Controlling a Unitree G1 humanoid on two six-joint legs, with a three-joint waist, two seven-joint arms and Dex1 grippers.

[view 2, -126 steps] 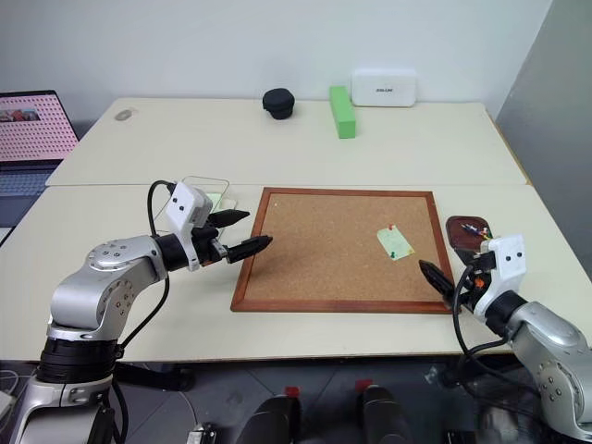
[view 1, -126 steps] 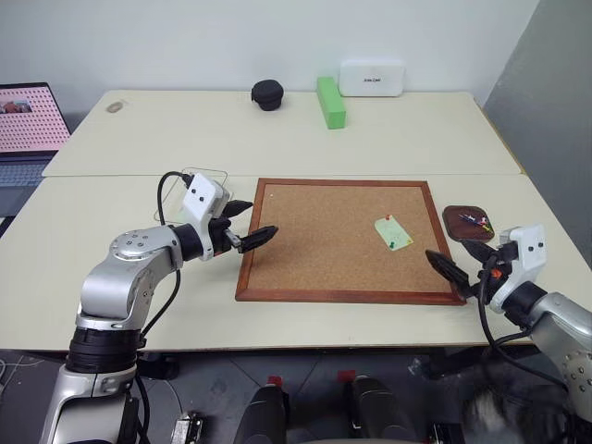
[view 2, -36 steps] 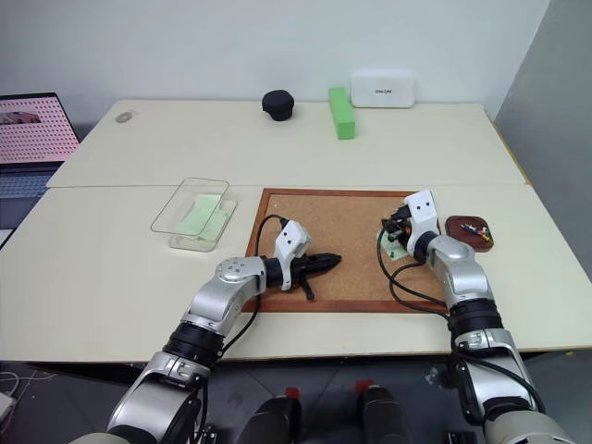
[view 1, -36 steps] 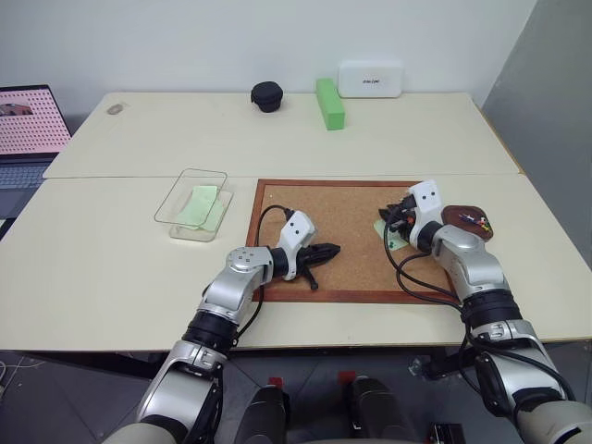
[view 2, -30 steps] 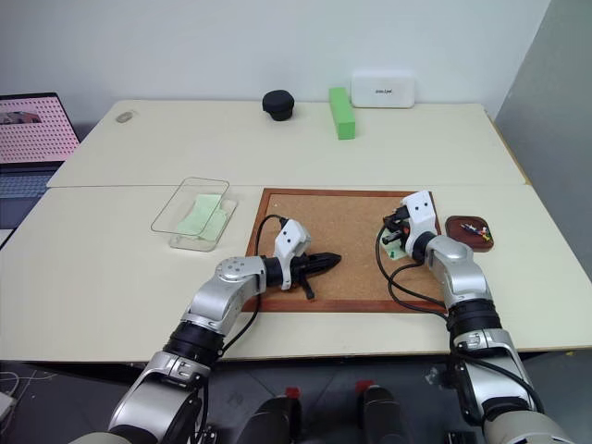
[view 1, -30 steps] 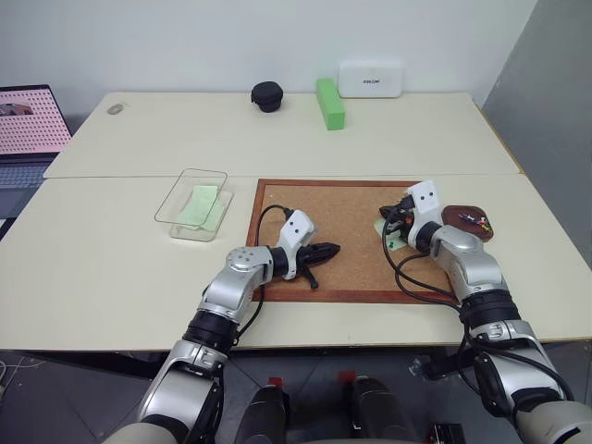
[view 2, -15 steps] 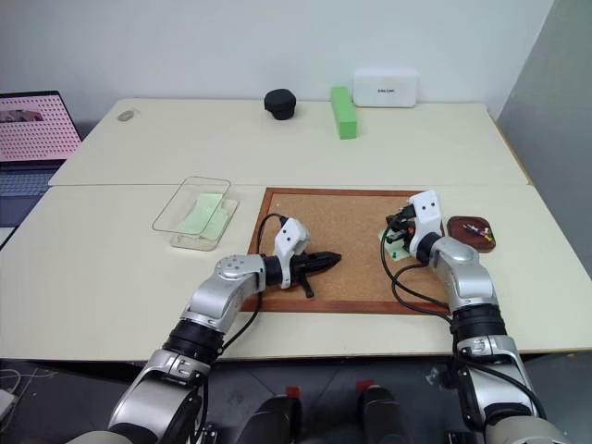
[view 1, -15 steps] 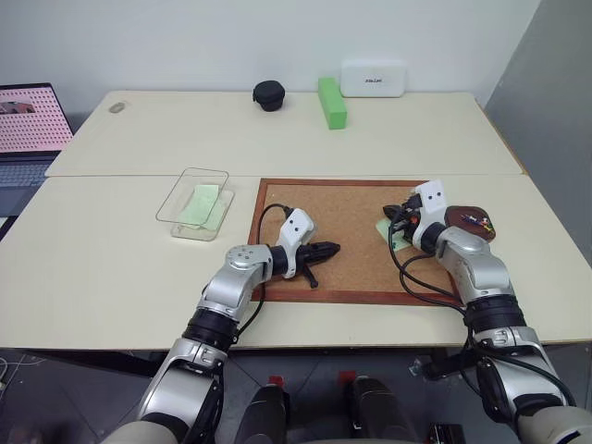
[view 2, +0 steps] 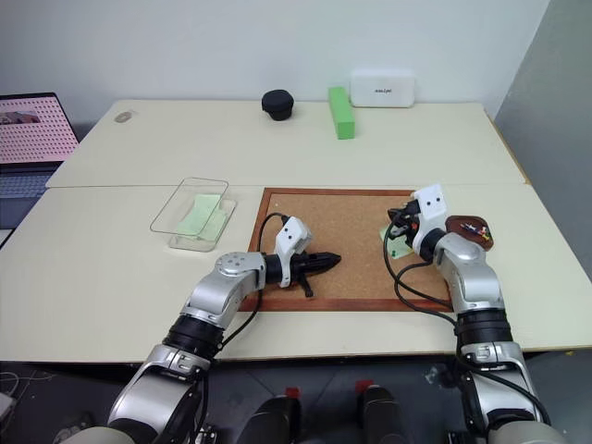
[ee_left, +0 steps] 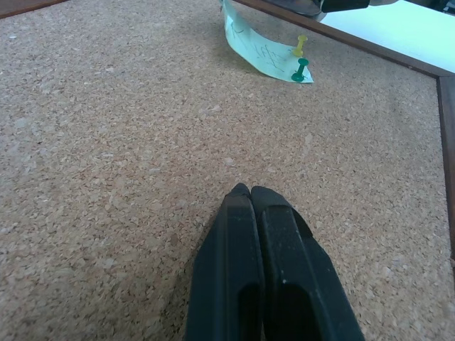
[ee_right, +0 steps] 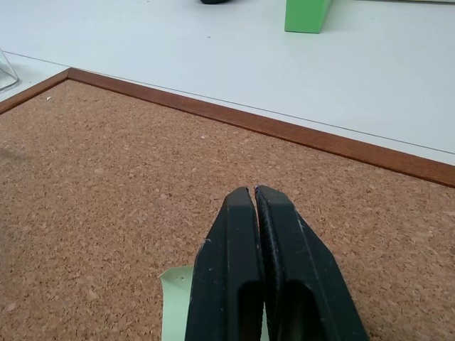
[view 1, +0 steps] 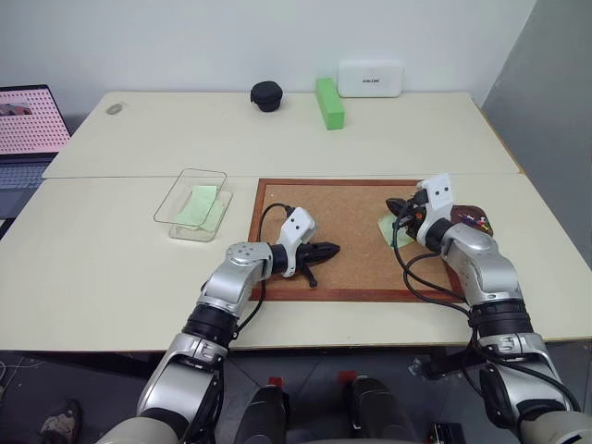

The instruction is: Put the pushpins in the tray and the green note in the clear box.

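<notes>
The pale green note [view 1: 388, 229] lies on the right part of the cork board [view 1: 342, 227], slightly curled, with a green pushpin [ee_left: 301, 69] and a yellow pushpin [ee_left: 301, 46] stuck in its near end. My right gripper [view 1: 400, 207] hovers just over the note's far end, shut, and I see nothing between its fingertips [ee_right: 242, 195]. My left gripper [view 1: 328, 249] is shut and rests low over the board's front middle, pointing toward the note. The dark brown tray [view 1: 465, 215] sits right of the board with a few pushpins [view 1: 477, 220] in it. The clear box [view 1: 192, 204] stands left of the board.
A pale green slip [view 1: 199, 203] lies inside the clear box. At the table's back stand a thick green block [view 1: 330, 102], a white case [view 1: 370, 78] and a black round object [view 1: 266, 94]. A laptop [view 1: 28, 120] sits at the far left.
My right gripper has come down slightly and moved left to above the note, and has shut. The left gripper has come down and moved right to the board's front middle, and has shut.
</notes>
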